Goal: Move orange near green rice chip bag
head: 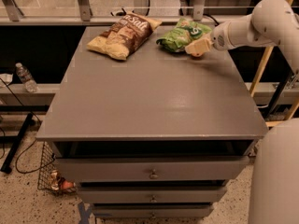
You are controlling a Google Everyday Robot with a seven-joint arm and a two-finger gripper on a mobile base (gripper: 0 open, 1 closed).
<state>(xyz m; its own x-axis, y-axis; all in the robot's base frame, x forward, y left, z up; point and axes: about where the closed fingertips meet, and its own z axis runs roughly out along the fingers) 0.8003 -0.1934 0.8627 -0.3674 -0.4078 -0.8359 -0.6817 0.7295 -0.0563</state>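
The green rice chip bag [181, 35] lies at the far right of the grey cabinet top [154, 97], shiny light green with white markings. My gripper [197, 47] reaches in from the right on the white arm [252, 24] and sits low over the top, right against the bag's front right edge. The orange shows partly, just below the gripper's fingers beside the bag.
A larger brown and pale-yellow chip bag [124, 34] lies at the far left of the top. Drawers [152, 171] run below the front edge. A rail and glass stand behind the cabinet. A water bottle [24, 77] stands on a ledge at the left.
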